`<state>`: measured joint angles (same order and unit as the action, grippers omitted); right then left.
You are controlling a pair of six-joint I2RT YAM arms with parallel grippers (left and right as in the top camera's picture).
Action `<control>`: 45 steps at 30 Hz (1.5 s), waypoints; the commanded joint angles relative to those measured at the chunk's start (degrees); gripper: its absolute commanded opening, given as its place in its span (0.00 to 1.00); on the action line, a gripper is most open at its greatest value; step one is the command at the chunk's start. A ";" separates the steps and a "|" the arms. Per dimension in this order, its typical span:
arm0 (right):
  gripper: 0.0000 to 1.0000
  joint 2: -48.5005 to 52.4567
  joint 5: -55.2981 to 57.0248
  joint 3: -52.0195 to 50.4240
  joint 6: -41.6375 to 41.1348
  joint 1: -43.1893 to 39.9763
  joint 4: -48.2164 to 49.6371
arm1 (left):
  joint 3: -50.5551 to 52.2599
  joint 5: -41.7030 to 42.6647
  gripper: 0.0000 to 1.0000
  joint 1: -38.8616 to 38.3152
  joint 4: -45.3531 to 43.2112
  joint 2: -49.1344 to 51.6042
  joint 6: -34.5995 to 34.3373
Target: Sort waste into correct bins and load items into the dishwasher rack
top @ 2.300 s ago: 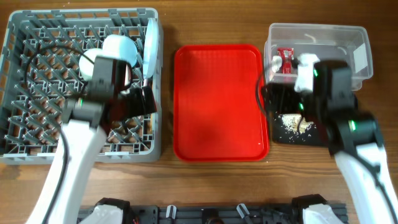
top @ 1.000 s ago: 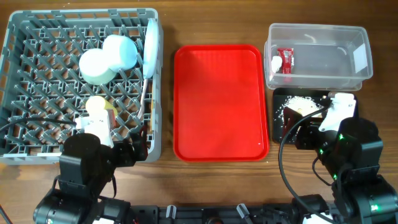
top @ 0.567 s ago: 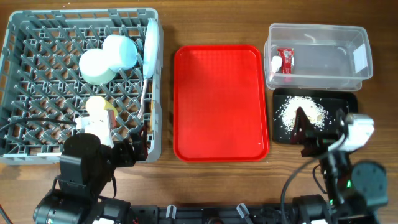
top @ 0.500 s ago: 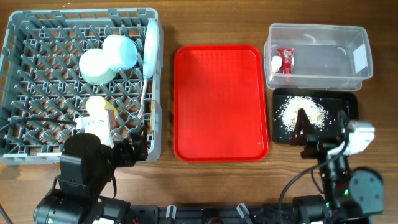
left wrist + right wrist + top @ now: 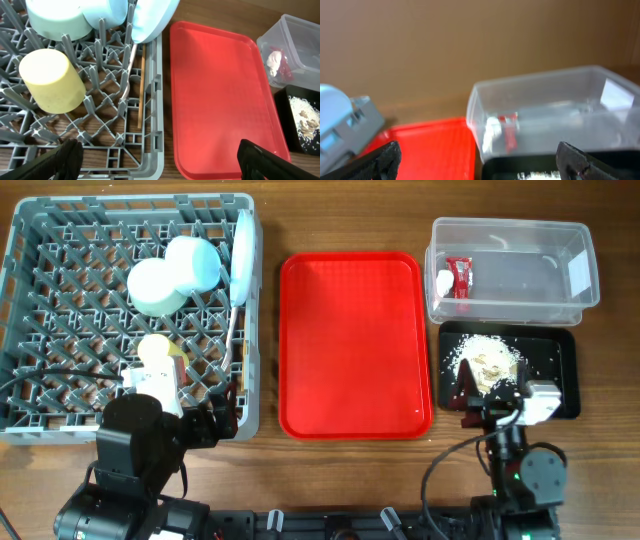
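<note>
The grey dishwasher rack (image 5: 60, 420) holds the pale green bowl (image 5: 152, 288), light blue bowl (image 5: 197, 260), upright pale blue plate (image 5: 241, 255), yellow cup (image 5: 157, 353), white fork (image 5: 232, 340) and chopsticks (image 5: 141, 85). The clear tub (image 5: 530, 280) holds the red wrapper (image 5: 459, 275) and white scrap (image 5: 443, 280). Food scraps (image 5: 486, 360) lie on the black tray (image 5: 560, 370). My left gripper (image 5: 160, 165) is open and empty above the rack's near right corner. My right gripper (image 5: 480, 167) is open and empty at the black tray's near edge.
The bare red serving tray (image 5: 352, 345) lies between the rack and the bins. Both arm bases sit at the table's near edge, left (image 5: 140, 460) and right (image 5: 520, 470). Wood table shows around everything.
My right arm pulled back from over the tub and black tray to the near edge, uncovering the food scraps. My left arm moved up and back to above the rack's near right corner earlier and has stayed still since.
</note>
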<state>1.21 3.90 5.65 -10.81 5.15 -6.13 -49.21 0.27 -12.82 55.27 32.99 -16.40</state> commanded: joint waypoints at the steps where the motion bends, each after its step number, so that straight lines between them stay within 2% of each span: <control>1: 1.00 -1.01 -3.72 -3.10 6.60 -0.35 1.46 | 0.52 -0.35 1.00 -0.31 -0.15 -0.20 0.98; 3: 1.00 -1.01 -8.26 -3.85 15.85 -0.35 3.06 | 0.52 -0.35 1.00 -0.31 -0.15 -0.20 0.98; 5: 1.00 -1.03 -9.75 -3.93 21.66 -0.35 3.32 | 0.52 -0.35 1.00 -0.31 -0.15 -0.20 0.98; 9: 1.00 -1.01 -8.90 -3.91 20.61 -0.37 3.30 | 0.52 -0.35 1.00 -0.31 -0.15 -0.20 0.98; 15: 1.00 -1.03 -6.75 -4.26 13.35 -0.37 4.02 | 0.52 -0.35 1.00 -0.31 -0.15 -0.20 0.98; 45: 1.00 -1.01 -6.56 -4.28 13.64 -2.12 4.02 | 0.52 -0.35 1.00 -0.31 -0.15 -0.20 0.98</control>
<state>1.15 -3.16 1.93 3.70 3.53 -2.46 -49.21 0.27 -12.82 55.27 32.99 -16.40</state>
